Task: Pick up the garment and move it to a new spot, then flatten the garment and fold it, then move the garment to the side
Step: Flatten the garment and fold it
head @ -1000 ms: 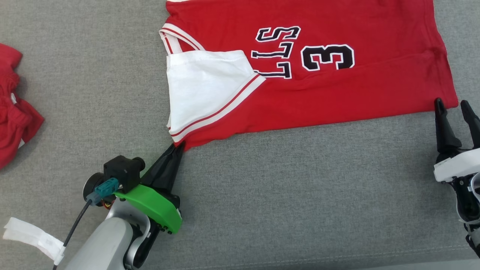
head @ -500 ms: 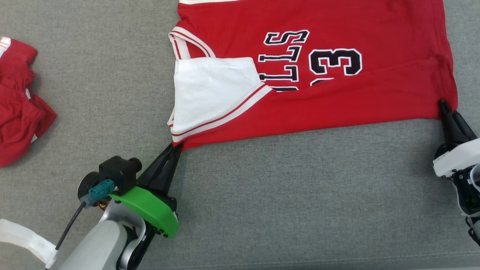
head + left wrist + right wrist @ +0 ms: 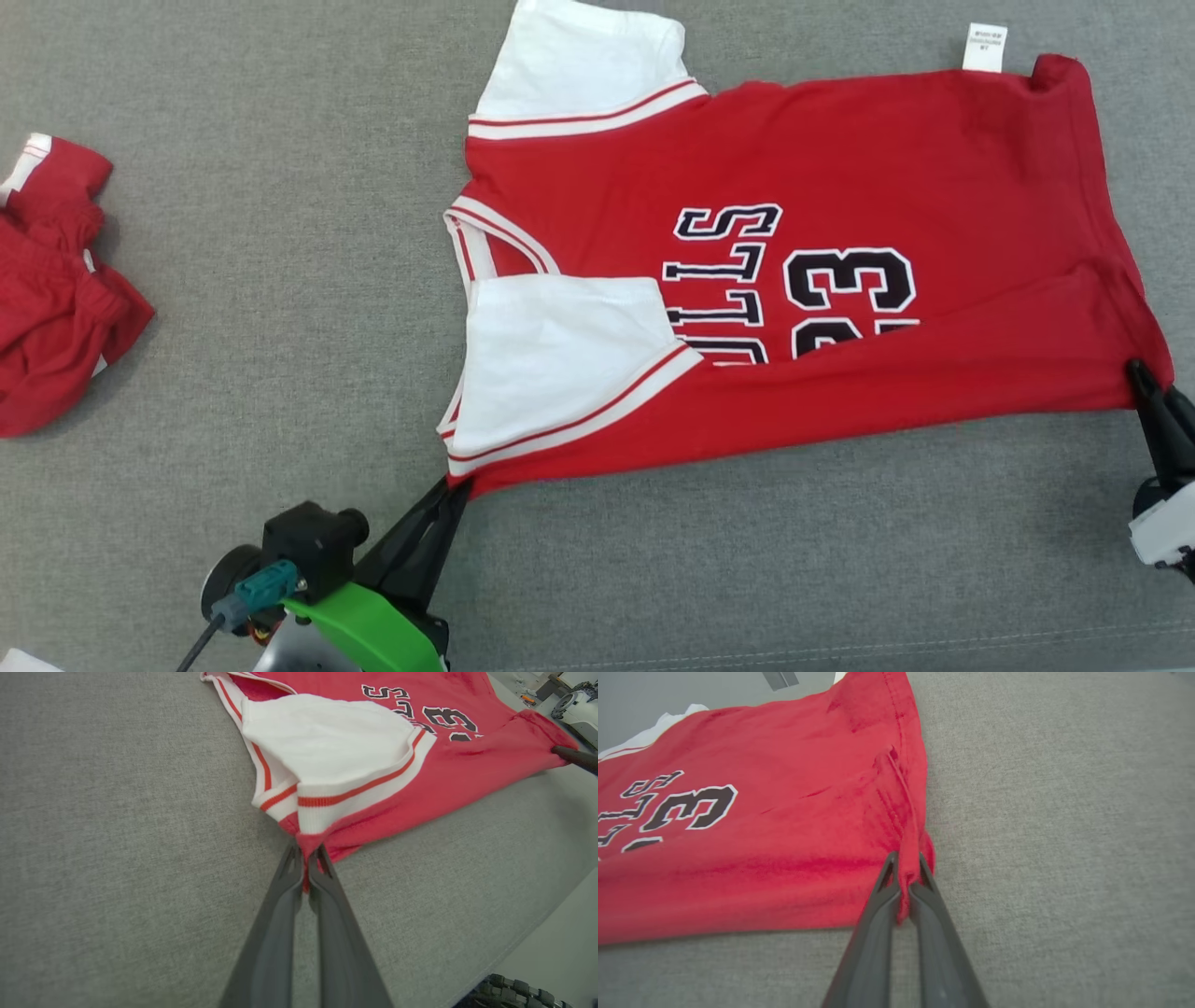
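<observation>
Left gripper jaws are pinched shut on the near shoulder corner of the red jersey; right gripper jaws are pinched shut on its near hem corner. It lies spread on the grey surface, a folded-over white sleeve hiding part of the lettering

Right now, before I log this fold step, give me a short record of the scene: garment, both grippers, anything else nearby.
garment: red basketball jersey, spread on grey fabric surface
sleeve: near white sleeve folded onto the chest
left gripper: shut on the jersey's sleeve-side near corner
right gripper: shut on the jersey's hem-side near corner
other: crumpled red garment, apart at far left
</observation>
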Tool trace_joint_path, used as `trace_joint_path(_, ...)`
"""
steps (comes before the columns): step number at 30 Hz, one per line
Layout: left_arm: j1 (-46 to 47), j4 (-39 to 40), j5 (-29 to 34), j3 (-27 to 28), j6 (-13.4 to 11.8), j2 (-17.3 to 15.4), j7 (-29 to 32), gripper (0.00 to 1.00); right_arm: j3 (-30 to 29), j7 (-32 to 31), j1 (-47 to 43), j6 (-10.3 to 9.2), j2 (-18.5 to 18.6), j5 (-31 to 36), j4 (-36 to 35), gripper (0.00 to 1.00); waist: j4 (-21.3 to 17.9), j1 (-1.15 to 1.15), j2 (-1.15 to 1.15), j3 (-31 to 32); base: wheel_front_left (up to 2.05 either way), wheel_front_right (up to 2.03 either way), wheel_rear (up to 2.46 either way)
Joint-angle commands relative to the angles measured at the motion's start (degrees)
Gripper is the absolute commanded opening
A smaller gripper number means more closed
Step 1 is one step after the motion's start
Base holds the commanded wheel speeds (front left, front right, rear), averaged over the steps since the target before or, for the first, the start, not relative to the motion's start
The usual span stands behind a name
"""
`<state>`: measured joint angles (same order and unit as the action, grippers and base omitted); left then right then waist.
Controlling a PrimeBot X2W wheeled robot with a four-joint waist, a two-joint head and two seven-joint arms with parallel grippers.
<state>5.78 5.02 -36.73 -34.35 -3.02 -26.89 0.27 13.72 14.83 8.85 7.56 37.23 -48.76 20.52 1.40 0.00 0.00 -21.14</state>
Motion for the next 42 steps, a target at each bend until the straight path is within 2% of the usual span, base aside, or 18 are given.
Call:
trace_joint_path(1, -1.4, 0.5, -0.2, 0.2, -0.9, -0.8, 0.2, 0.00, -1.0, 0.4, -1.6, -0.13, 0.5, 0.5, -0.4, 0.00, -0.1, 0.00, 0.00, 0.2, 0.00, 0.00, 0.00)
trace_joint_path(7, -3.5, 3.0, -0.6, 0.0, -2.4, -0.9, 1.0, 0.00, -3.1, -0.3, -4.2, -0.13, -0.7, 2.1, -2.3, 0.00, -0.5, 0.00, 0.00, 0.2, 0.00, 0.00, 0.00)
trace_joint_path(8, -3.6, 3.1, -0.7, -0.4, -2.4, -1.1, 1.5, 0.00, -3.4, -0.6, -4.3, -0.12, -1.0, 2.5, -2.5, 0.07, -0.5, 0.00, 0.00, 0.2, 0.00, 0.00, 0.00)
trace_joint_path(9, -3.5, 3.1, -0.7, -0.5, -2.4, -1.1, 1.6, 0.00, -3.6, -0.8, -4.3, -0.12, -1.2, 2.6, -2.6, 0.22, -0.5, 0.00, 0.00, 0.1, 0.00, 0.00, 0.00)
trace_joint_path(10, -3.3, 3.0, -0.7, -0.7, -2.3, -1.1, 2.2, 0.01, -3.8, -1.2, -4.3, -0.12, -1.4, 2.8, -2.8, 0.42, -0.4, 0.00, 0.00, 0.1, 0.00, 0.00, 0.00)
trace_joint_path(11, -3.0, 2.8, -0.7, -1.1, -2.1, -1.2, 2.6, 0.13, -4.0, -1.5, -4.3, -0.12, -1.5, 3.0, -3.0, 0.82, -0.4, 0.00, 0.00, 0.1, 0.00, 0.00, 0.00)
trace_joint_path(12, -2.6, 2.6, -0.5, -1.4, -2.0, -1.2, 3.1, 0.37, -4.3, -1.7, -4.4, -0.12, -1.6, 3.2, -3.1, 1.00, -0.3, 0.00, 0.00, 0.1, 0.00, 0.00, 0.00)
trace_joint_path(14, -1.8, 2.3, 0.2, -1.5, -2.4, -0.9, 3.3, 1.00, -5.1, -2.2, -4.7, -0.12, -1.6, 3.4, -3.4, 1.00, -0.2, 0.00, 0.00, 0.0, 0.00, 0.00, 0.00)
trace_joint_path(17, -1.5, 2.5, 0.5, -2.0, -2.9, -0.8, 3.9, 1.00, -6.7, -2.4, -5.7, -0.11, -1.6, 3.8, -4.6, 1.00, 0.0, 0.00, 0.00, 0.1, 0.00, 0.00, 0.00)
trace_joint_path(21, -2.0, 6.3, 0.4, -0.5, -4.0, -2.3, 4.2, 1.00, -10.3, -1.8, -8.1, -0.11, -0.9, 5.2, -8.4, 1.00, 0.2, 0.00, 0.00, 0.4, 0.00, 0.00, 0.00)
trace_joint_path(23, -1.3, 9.4, 0.1, 1.2, -4.7, -3.5, 4.3, 1.00, -12.1, -1.5, -8.6, -0.11, -1.1, 6.6, -10.7, 1.00, 0.1, 0.00, 0.00, 0.3, 0.00, 0.00, 0.00)
trace_joint_path(26, 2.9, 12.8, 2.9, 4.5, -6.0, -6.4, 4.5, 1.00, -13.4, -2.0, -7.8, -0.10, -2.5, 9.1, -14.4, 1.00, -0.1, 0.00, 0.00, -0.4, 0.00, 0.00, 0.00)
trace_joint_path(28, 6.6, 13.2, 3.9, 5.9, -5.9, -7.5, 5.8, 1.00, -13.4, -2.6, -6.5, -0.10, -3.3, 10.5, -16.4, 1.00, -0.1, 0.00, 0.00, -1.4, 0.00, 0.00, 0.00)
trace_joint_path(32, 19.1, 10.9, 4.4, 8.2, -3.3, -8.9, 9.9, 1.00, -12.1, -4.3, -2.8, -0.10, -5.3, 13.1, -18.5, 1.00, -0.7, 0.00, 0.00, -4.9, 0.00, 0.00, 0.00)
trace_joint_path(38, 39.2, 2.3, 0.3, 7.8, 2.4, -6.1, 19.9, 1.00, -9.2, -3.3, 5.3, -0.10, -7.2, 17.0, -18.6, 1.00, -3.1, 0.00, 0.00, -10.5, 0.00, 0.00, 0.00)
trace_joint_path(42, 50.1, -5.7, -0.7, 7.1, 5.7, -5.5, 25.8, 1.00, -7.2, -1.1, 9.9, -0.10, -9.5, 19.8, -17.8, 1.00, -5.8, 0.00, 0.00, -13.3, 0.00, 0.00, 0.00)
